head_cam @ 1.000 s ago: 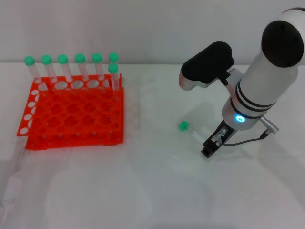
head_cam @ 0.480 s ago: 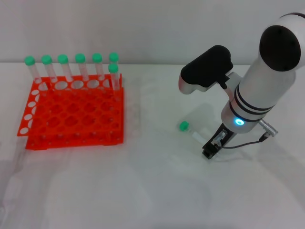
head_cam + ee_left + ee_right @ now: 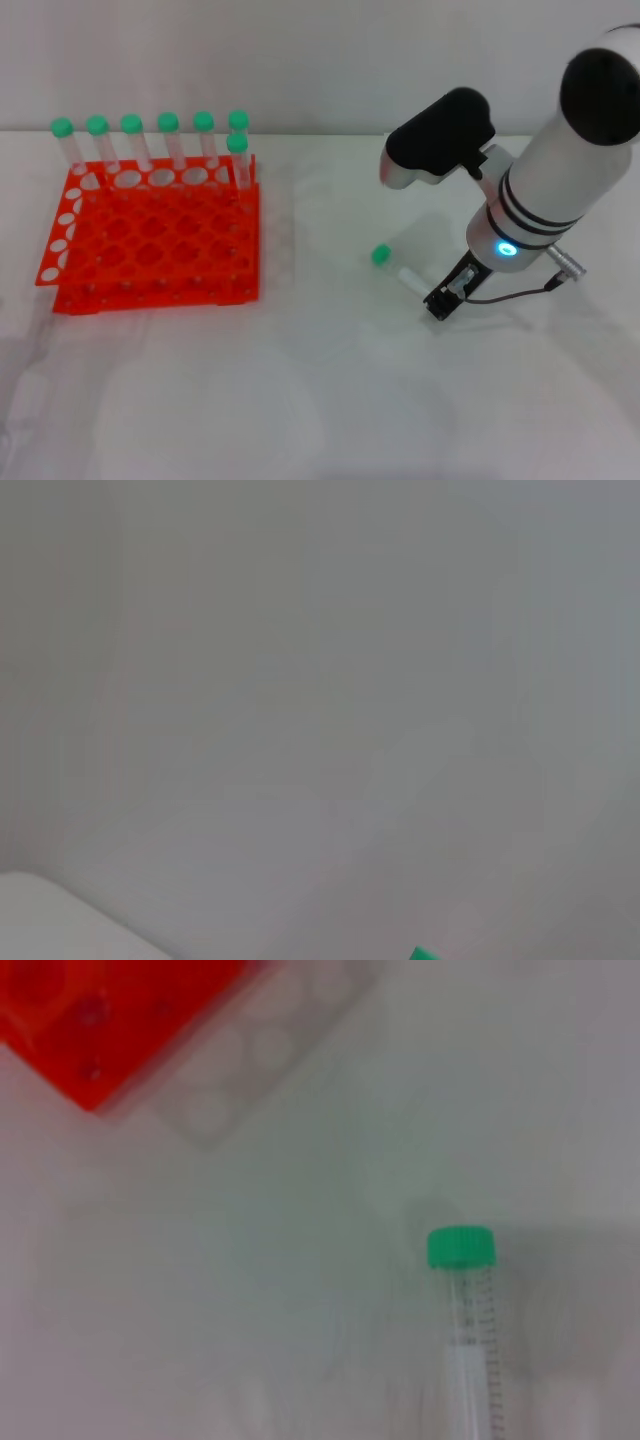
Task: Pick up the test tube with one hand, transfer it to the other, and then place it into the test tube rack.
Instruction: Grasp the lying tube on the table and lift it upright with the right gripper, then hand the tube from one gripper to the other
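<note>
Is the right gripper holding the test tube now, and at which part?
It appears so: the right gripper is at the test tube's tapered end, green cap free. The grip itself cannot be confirmed.

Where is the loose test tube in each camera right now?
Head view: test tube lies on the table right of the test tube rack, at the right gripper.
Left wrist view: only a green sliver at the bottom edge; unclear.
Right wrist view: lower right.
Shared landmark: rack corner.
</note>
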You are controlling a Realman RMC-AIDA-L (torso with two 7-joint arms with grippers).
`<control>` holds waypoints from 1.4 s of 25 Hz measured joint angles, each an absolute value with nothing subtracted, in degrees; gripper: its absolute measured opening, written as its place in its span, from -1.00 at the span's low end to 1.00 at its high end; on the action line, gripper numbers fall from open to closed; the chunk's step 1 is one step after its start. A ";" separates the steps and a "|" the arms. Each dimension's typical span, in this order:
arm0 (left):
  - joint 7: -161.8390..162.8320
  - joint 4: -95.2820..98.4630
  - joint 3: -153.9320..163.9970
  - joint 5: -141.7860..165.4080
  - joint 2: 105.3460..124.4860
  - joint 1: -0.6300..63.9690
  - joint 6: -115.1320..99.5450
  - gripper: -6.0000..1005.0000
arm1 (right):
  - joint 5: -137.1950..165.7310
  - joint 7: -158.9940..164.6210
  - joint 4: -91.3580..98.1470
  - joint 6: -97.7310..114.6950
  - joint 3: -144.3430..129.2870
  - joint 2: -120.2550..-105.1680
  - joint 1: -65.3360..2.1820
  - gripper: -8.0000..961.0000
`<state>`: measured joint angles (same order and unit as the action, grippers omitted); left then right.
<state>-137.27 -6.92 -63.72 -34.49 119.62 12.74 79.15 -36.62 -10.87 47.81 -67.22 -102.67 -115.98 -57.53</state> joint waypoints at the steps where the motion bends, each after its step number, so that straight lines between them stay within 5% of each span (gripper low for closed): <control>1: -136.81 -6.89 -63.72 -34.47 119.60 12.74 79.09 0.40 | -36.60 -11.46 48.61 -67.25 -101.77 -115.92 -56.87 -0.62; 11: -135.07 -6.86 -63.72 -29.24 119.02 13.17 82.42 0.40 | -53.00 -31.66 74.47 -58.36 -86.63 -115.59 -32.87 -0.62; 18: -134.15 -6.52 -63.72 -23.04 118.55 15.10 85.84 0.40 | -88.68 -66.50 72.70 -47.45 -85.16 -115.52 -17.20 -0.62; 35: -134.59 -7.07 -63.72 1.99 116.44 24.28 95.43 0.40 | -145.00 -145.84 21.16 -79.07 -94.15 -116.17 -21.50 -0.62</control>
